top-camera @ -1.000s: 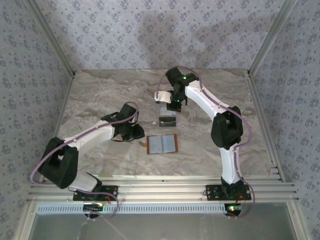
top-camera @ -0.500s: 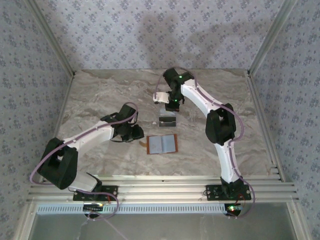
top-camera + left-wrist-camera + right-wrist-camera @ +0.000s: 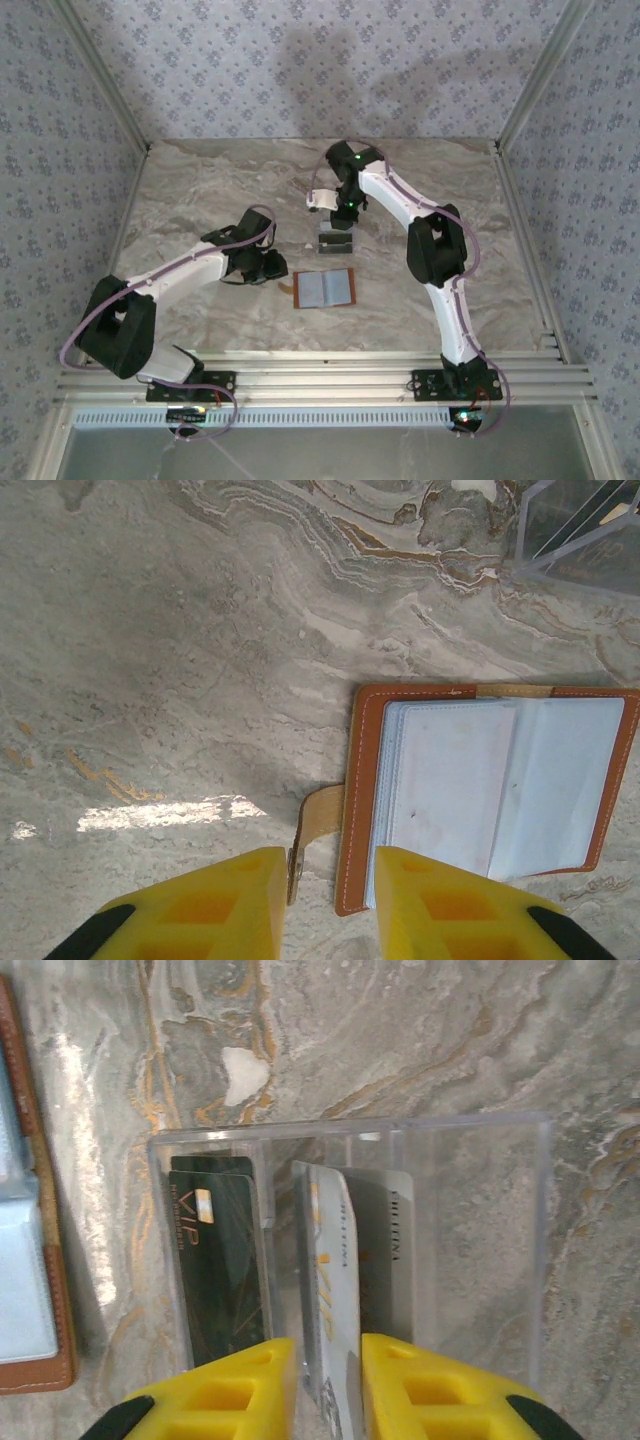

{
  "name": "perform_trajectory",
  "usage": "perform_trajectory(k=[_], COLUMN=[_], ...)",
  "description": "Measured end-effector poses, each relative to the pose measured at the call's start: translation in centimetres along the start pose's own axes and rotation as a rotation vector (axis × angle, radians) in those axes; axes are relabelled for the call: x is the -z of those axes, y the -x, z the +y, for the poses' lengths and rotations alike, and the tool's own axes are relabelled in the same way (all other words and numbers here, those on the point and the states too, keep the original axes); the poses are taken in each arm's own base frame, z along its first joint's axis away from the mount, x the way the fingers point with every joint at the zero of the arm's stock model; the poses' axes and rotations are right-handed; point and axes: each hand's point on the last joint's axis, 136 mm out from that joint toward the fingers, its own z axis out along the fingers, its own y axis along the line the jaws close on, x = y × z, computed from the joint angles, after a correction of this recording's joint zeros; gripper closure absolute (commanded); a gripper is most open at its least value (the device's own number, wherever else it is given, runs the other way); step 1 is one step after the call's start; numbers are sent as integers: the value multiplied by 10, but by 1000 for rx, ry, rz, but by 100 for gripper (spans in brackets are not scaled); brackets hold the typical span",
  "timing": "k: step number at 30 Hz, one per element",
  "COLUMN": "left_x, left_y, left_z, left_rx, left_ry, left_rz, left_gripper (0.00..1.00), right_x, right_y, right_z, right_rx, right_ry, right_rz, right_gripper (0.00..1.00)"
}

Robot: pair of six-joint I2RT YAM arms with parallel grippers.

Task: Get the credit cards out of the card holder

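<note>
Credit cards (image 3: 222, 1260), small, thin and oblong, are found standing on edge in a clear plastic box (image 3: 480, 1260) with two slots. Seen from the right wrist, a dark card with gold letters (image 3: 215, 1290) is set in the left slot. A pale silver card (image 3: 335, 1250) and a grey card (image 3: 385, 1250) just behind it are set in the right slot.

The right claw (image 3: 328, 1385) is hung over that right slot. Its yellow fingers (image 3: 225, 1395) are set a little apart. The pale silver card is seen leaning in the gap between them, and it is much thinner than the gap.

The orange-brown leather card holder (image 3: 325, 288) is laid open and flat on the grey marble counter (image 3: 200, 190), with its pale blue lining turned up. It is placed near the box, on the side closer to the arms, and the two are not touching. A small brown strap (image 3: 322, 820) is seen sticking out of its side.

The left claw (image 3: 330, 905) is held low at that side of the card holder. Its fingers are parted by a narrow gap, and the strap and the holder's brown edge are seen under the gap. The strap is not touched.
</note>
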Motion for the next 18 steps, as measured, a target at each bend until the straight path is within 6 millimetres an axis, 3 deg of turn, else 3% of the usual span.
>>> perform_trajectory(k=[7, 18], left_x=[0, 0], left_y=[0, 0], left_z=[0, 0], left_rx=[0, -4], left_ry=[0, 0], left_rz=[0, 0], left_gripper=[70, 70], right_x=[6, 59], right_y=[-4, 4], right_z=[-15, -25], right_rx=[17, -58], right_ry=[-118, -334], right_rz=[5, -60], right_gripper=[72, 70])
